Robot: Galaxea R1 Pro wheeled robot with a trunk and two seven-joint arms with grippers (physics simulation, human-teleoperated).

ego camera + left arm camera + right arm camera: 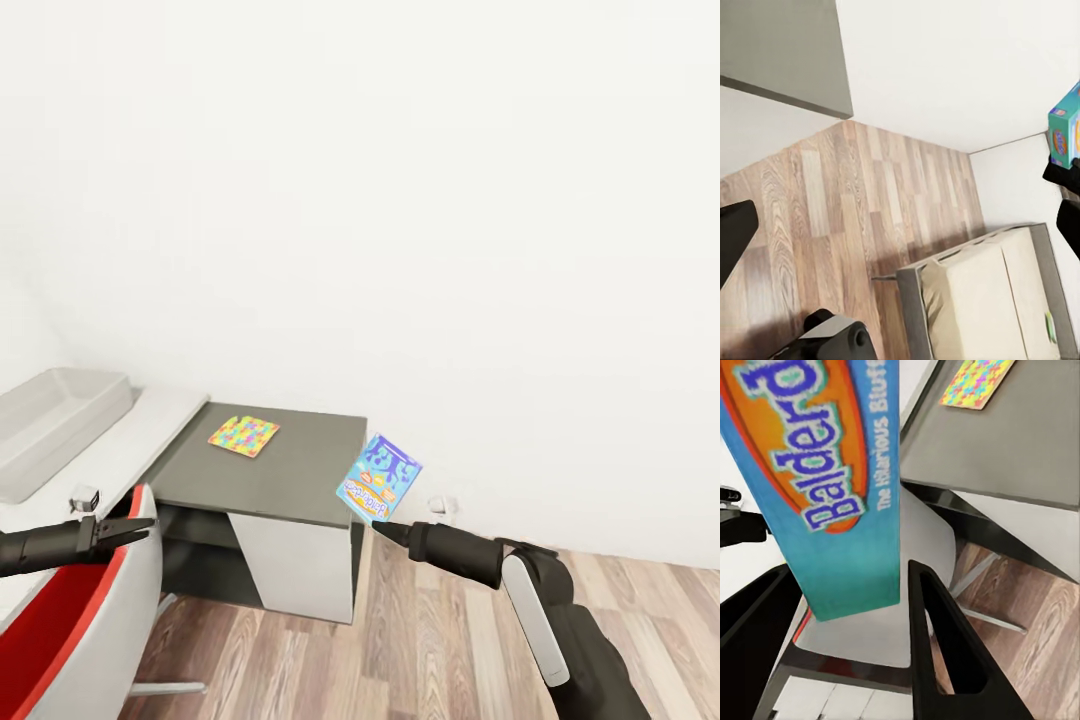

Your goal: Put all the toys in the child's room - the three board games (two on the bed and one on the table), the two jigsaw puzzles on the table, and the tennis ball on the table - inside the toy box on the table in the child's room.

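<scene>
The right gripper [385,528] gripped the blue board game [379,478], tilted in the air just off the dark desk top's [300,470] near corner. The left gripper [140,528] hung over a red chair [60,620], jaws seemingly parted, holding nothing. Farther back, a jigsaw puzzle [243,435] lay flat on the dark top, with the grey toy box [50,420] beyond on the pale top

Blue board game [832,472] reads "Balderd…" and "The Hilarious Bluff…"

Black arms, the right arm [560,610] bearing a white panel, with seemingly black, tapered grippers.
</scene>
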